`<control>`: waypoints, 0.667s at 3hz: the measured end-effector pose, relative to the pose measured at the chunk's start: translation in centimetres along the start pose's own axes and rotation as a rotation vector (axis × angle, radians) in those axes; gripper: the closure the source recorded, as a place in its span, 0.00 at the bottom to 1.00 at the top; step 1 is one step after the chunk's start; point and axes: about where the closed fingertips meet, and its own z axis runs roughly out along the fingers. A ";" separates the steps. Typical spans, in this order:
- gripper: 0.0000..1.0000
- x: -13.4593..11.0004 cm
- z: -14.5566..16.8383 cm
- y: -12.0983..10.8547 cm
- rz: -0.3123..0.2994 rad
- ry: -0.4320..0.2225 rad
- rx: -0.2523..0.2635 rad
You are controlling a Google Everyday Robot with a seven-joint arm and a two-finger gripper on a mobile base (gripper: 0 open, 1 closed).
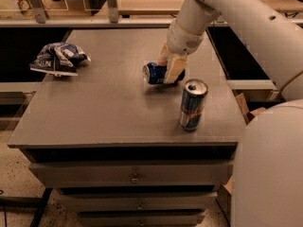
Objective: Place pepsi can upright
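Grey tabletop (104, 103) on a drawer cabinet (135, 176), dark gaps either side, wooden ledge along the back. White robot body fills the lower right corner.

Arm (236, 18) comes in from upper right and angles down to the centre-back of the tabletop. Pincer (166, 70) is at the pepsi can (152, 73), one beige finger (174, 69) across the near side, the other behind. It's closed narrow on the can body, gripping it.

Pepsi can is on its side, silver end facing left, roughly mid-tabletop and a bit right of centre. Can't tell if it's touching the surface or just off it.

Tall blue-and-silver can (192, 104) stands upright near the front right edge, close to the pepsi can but apart from it.

Crumpled blue-white snack bag (57, 59) sits at the far left edge, well apart from both cans.
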 end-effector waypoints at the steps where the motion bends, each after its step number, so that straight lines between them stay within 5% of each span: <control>1: 1.00 -0.1 -2.3 -0.1 0.070 -0.182 -0.018; 2: 1.00 -1.3 -7.7 -1.4 0.122 -0.380 0.083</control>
